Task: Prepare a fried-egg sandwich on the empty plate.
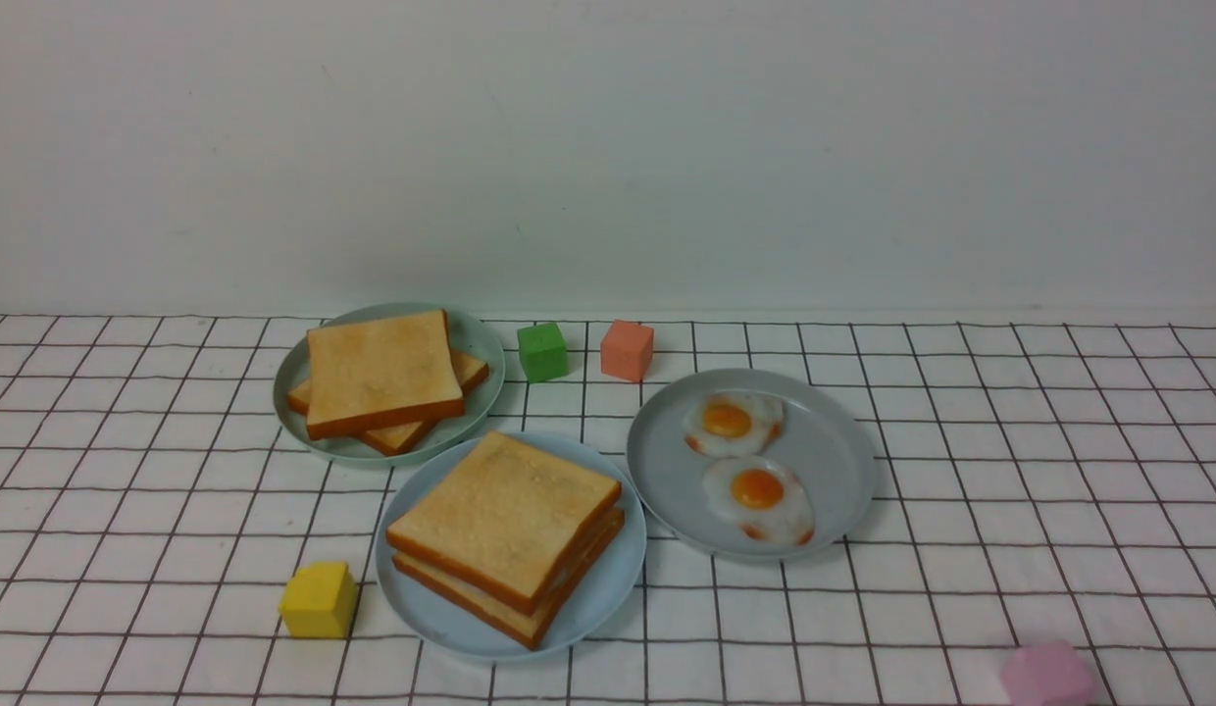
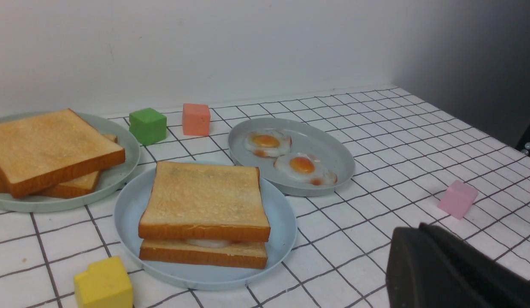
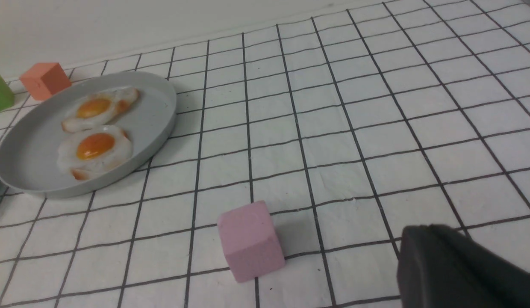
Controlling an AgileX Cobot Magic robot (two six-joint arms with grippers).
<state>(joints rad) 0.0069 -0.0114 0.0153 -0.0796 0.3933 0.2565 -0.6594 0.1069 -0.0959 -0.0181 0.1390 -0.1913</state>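
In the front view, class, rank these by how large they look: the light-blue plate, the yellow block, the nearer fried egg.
1. light-blue plate
2. nearer fried egg
3. yellow block, though it sits closer to the camera, so the gap is unsure.

A grey plate (image 3: pixel 160 109) held two fried eggs (image 3: pixel 96 147) side by side. An orange block (image 3: pixel 45 80) and green block (image 3: pixel 0 93) stood beyond it. A pink block (image 3: pixel 250 239) sat apart, on the gridded cloth (image 3: pixel 376 107).
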